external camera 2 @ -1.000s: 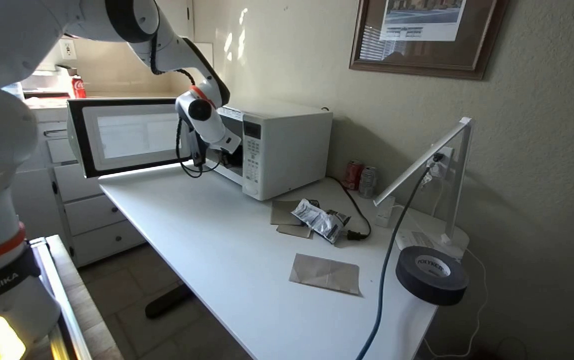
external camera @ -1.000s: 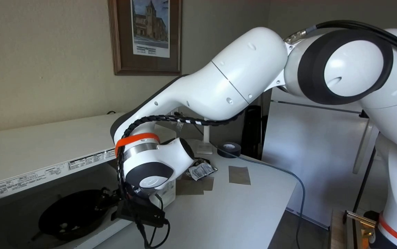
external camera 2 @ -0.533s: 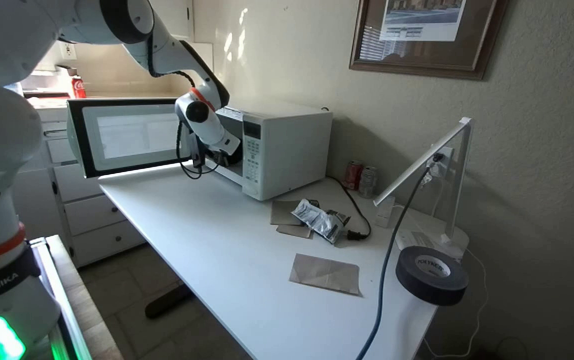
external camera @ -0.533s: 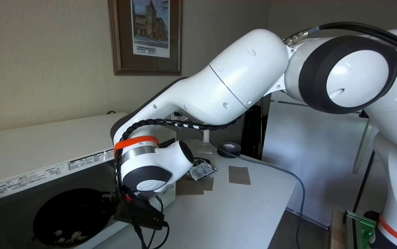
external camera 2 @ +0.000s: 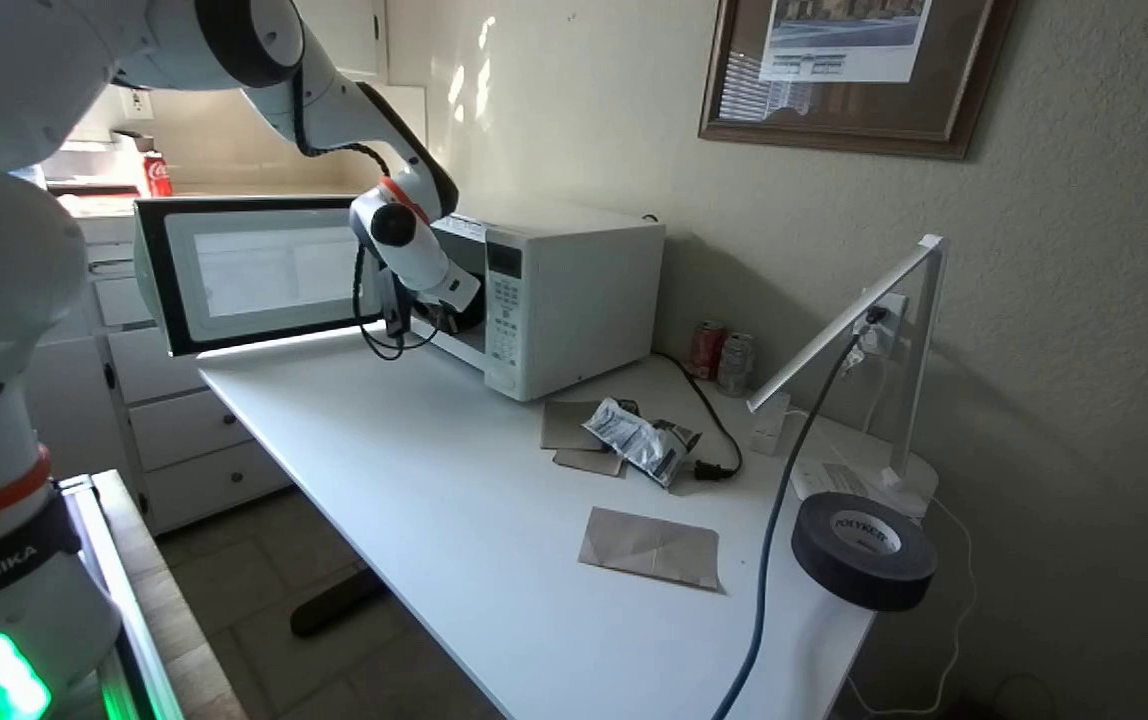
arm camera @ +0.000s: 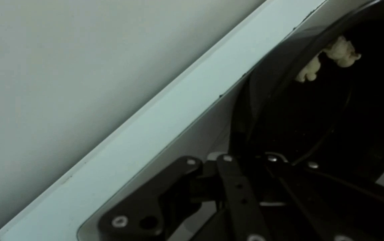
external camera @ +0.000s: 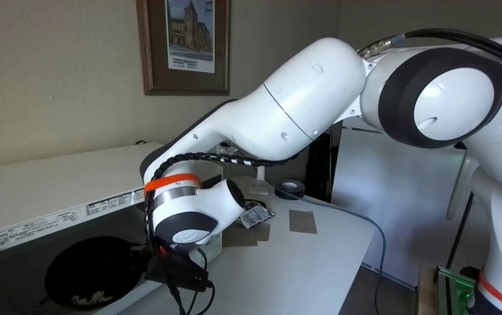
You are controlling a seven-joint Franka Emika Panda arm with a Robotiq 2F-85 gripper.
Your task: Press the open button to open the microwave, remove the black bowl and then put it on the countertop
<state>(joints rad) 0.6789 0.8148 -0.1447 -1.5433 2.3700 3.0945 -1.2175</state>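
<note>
The white microwave (external camera 2: 589, 300) stands with its door (external camera 2: 264, 265) swung wide and its keypad (external camera 2: 505, 315) facing out. Inside it, in an exterior view, is the black bowl (external camera: 87, 271), holding a few pieces of popcorn (external camera: 91, 299). At the bowl's right side, by the microwave opening, my gripper (external camera: 139, 258) is shut on its rim. In the wrist view the dark gripper (arm camera: 249, 159) blends with the black bowl (arm camera: 312, 110), so the contact spot is hard to make out. The pale countertop (external camera 2: 404, 430) extends in front of the microwave.
Brown paper pieces (external camera 2: 649, 548), a silver packet (external camera 2: 637, 440) and a tape roll (external camera 2: 864, 550) lie on the counter. A lamp (external camera 2: 894, 340), cans (external camera 2: 707, 348) and a cable (external camera 2: 774, 540) are along the wall side. The microwave's front lip (arm camera: 165, 117) runs beside the gripper.
The jaws have closed on the bowl's rim. The bowl has shifted and tipped slightly, with its popcorn now gathered at the near side. The arm has sunk a little.
</note>
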